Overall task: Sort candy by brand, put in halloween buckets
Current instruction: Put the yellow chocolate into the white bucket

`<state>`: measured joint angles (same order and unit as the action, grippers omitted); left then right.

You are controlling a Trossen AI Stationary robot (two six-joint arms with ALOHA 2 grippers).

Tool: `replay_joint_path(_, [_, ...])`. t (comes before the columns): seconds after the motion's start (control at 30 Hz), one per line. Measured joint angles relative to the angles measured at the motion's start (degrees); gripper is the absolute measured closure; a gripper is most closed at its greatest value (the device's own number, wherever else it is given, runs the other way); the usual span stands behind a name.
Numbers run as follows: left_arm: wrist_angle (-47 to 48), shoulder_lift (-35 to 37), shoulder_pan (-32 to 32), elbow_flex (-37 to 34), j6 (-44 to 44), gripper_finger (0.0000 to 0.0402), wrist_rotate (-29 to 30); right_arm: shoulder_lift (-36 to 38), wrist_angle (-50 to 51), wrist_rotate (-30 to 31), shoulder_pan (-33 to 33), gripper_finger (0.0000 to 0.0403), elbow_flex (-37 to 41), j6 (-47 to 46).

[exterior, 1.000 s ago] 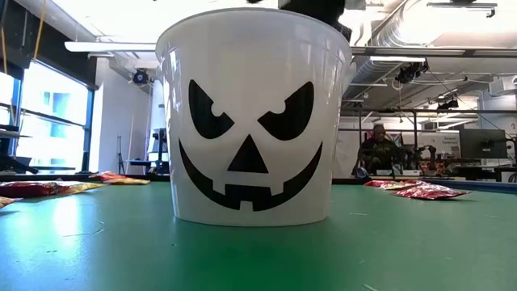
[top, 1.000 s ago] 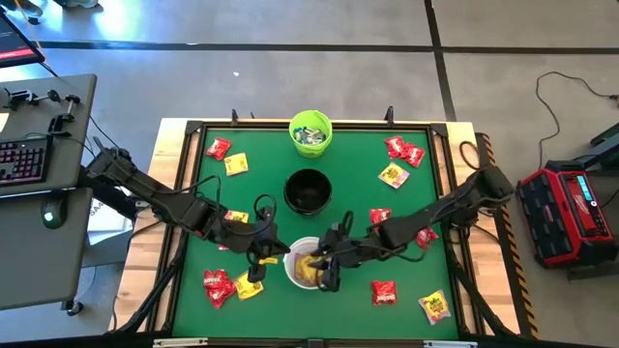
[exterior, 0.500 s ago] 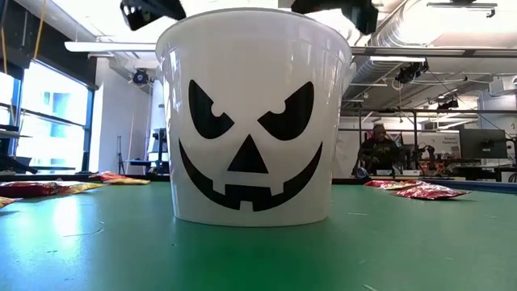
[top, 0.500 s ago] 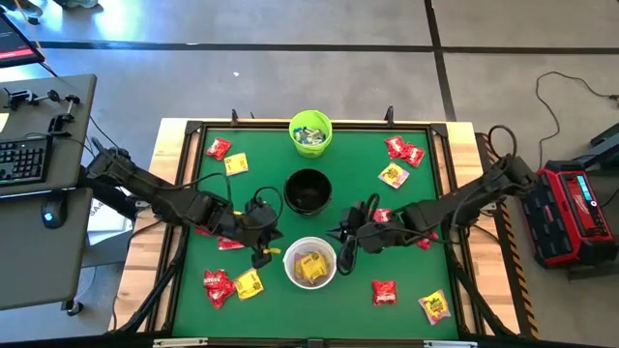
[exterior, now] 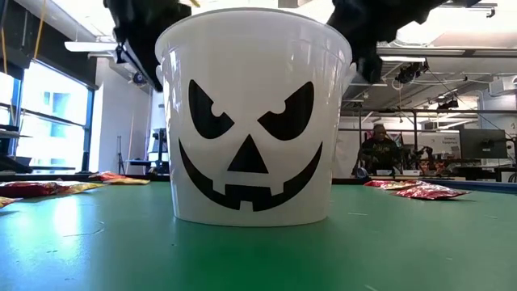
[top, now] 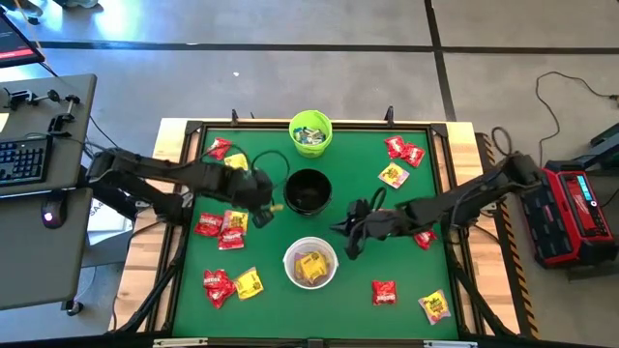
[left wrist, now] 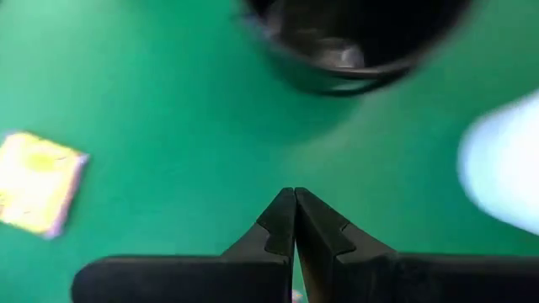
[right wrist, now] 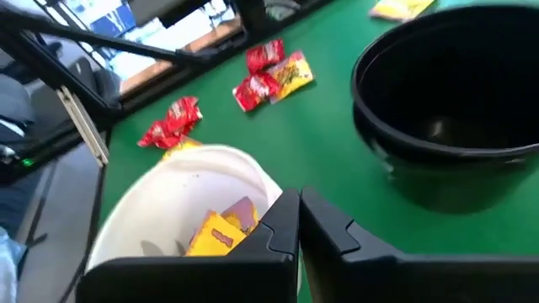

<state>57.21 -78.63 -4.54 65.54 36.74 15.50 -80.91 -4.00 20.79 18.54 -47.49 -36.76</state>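
With both hands clenched on nothing, the right hand (top: 350,235) is hovering between the black bucket (top: 308,190) and the white bucket (top: 310,263) holding yellow candy (top: 309,266), while the left hand (top: 268,205) is hanging just beside the black bucket, seemingly between picks.

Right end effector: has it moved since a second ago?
Yes. The right end effector has pulled away from the white bucket toward the table's right side, now shut beside the black bucket.
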Motion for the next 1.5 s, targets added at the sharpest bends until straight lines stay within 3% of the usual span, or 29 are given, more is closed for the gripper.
replay_joint_path(0.2, [3.5,-0.2,10.3,0.0,-6.3,0.0401,-1.7,9.6,0.7,-0.7,-4.1,0.0403,5.7,3.6])
replay_joint_path(0.37, [3.5,-0.4,18.1,-0.3,-9.4,0.0401,-6.4,16.4,0.9,-7.7,-9.9,0.0403,10.8,5.4])
replay_joint_path(0.47, [4.6,-0.5,21.0,-0.3,-9.9,0.04,-6.6,19.3,0.7,-10.5,-12.3,0.0403,12.2,8.1])
replay_joint_path(0.73, [6.1,-0.5,24.5,-0.4,-14.0,0.0362,-6.5,20.5,1.3,-11.0,-14.9,0.0403,12.7,17.6])
replay_joint_path(0.87, [6.0,-0.5,26.5,-0.4,-19.7,0.0335,-6.0,20.1,1.5,-8.4,-14.8,0.0402,12.7,17.9])
replay_joint_path(1.1, [6.1,-0.5,29.4,-0.4,-30.2,0.03,-5.5,19.8,2.1,1.4,-14.8,0.0402,12.7,13.2])
replay_joint_path(1.27, [5.4,-0.5,31.5,-1.9,-32.1,0.0289,-5.5,19.8,2.1,2.6,-15.0,0.0402,12.7,11.4])
replay_joint_path(1.5, [0.2,-0.5,33.5,-10.3,-30.9,0.0288,-7.9,19.8,2.2,2.6,-15.1,0.0402,12.7,11.3])
